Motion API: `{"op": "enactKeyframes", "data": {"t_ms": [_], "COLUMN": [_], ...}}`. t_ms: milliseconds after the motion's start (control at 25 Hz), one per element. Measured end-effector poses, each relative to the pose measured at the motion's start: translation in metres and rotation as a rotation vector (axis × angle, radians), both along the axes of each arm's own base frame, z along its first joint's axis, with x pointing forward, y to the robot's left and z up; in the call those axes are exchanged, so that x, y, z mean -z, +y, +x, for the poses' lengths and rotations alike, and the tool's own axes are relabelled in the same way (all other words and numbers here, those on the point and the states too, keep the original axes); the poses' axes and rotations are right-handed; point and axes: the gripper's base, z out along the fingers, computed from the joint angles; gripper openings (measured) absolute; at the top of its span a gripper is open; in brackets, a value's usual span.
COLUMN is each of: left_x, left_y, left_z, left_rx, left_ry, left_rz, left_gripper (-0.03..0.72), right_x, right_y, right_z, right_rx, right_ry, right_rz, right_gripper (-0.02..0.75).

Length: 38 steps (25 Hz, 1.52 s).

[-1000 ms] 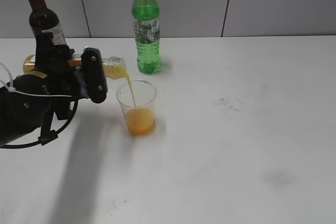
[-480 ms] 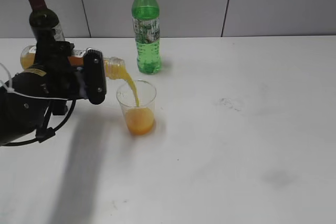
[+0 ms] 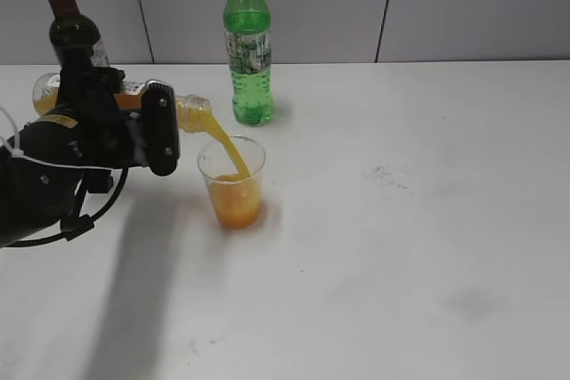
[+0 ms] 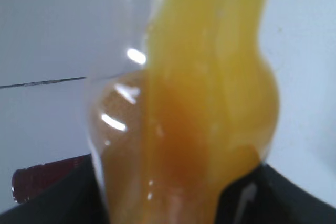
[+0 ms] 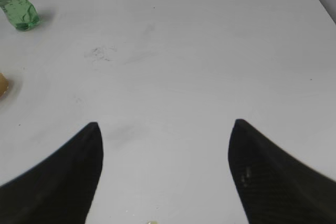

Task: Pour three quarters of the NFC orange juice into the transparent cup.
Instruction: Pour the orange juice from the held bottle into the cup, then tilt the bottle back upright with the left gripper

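Note:
My left gripper (image 3: 150,122) is shut on the NFC orange juice bottle (image 3: 190,111), which lies nearly level with its mouth tipped slightly down to the right. A stream of juice (image 3: 233,156) falls from the mouth into the transparent cup (image 3: 233,182), which stands on the table just right of the gripper and holds orange juice in its lower part. In the left wrist view the bottle (image 4: 210,103) fills the frame between my black fingers (image 4: 294,198). My right gripper (image 5: 165,145) is open and empty over bare table; it does not show in the exterior view.
A dark wine bottle (image 3: 69,28) with a red cap stands right behind my left arm. A tall green soda bottle (image 3: 248,51) stands behind the cup, and shows in the right wrist view (image 5: 16,9). The white table (image 3: 401,220) stretches to the right.
The bottle's base has risen a little, so the bottle tips further. The stream has grown thicker and the juice level in the cup has risen.

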Motion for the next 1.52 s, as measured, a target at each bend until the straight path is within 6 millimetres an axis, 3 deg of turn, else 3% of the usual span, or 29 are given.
{"op": "enactKeyframes", "data": {"t_ms": [1520], "left_x": [-0.0012], "left_y": [0.0005], "left_z": [0.0004], "left_rx": [-0.005], "left_ry": [-0.014], "left_rz": [0.003], "left_gripper": [0.479], "right_x": [0.0000], "right_y": [-0.0001], "right_z": [0.0000], "right_rx": [0.001], "right_ry": [0.000], "right_rz": [-0.001], "right_gripper": [0.571]}}
